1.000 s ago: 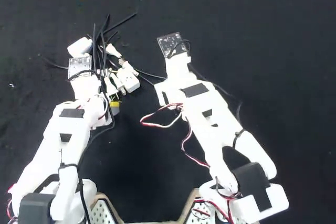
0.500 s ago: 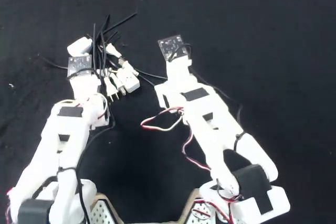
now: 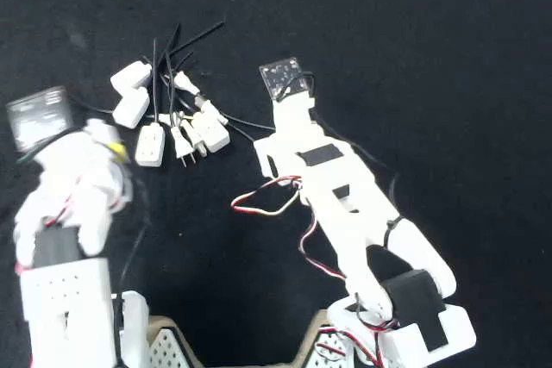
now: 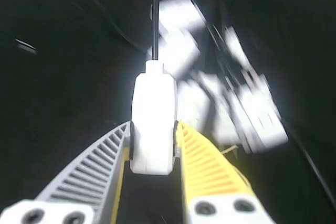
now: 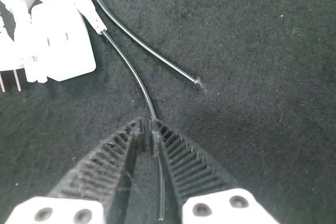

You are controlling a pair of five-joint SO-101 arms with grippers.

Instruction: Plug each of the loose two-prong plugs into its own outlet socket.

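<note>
Two grippers, both clamped: left gripper (image 4: pixel 152 127) grasps one white connector (image 4: pixel 152 100); right gripper (image 5: pixel 148 126) pinches one black wire (image 5: pixel 142 88).

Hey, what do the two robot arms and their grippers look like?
The left arm and right arm are white blocky shells with black patches; red-and-white wires loop beside the right one. The left gripper has ribbed fingers, one grey, one yellow. The right gripper has black ribbed fingers on white bases.

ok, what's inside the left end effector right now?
A white connector body is clamped in the left end effector, with a black cord leaving its far end. Its near face is blank white, so prongs or slots can't be told.
</note>
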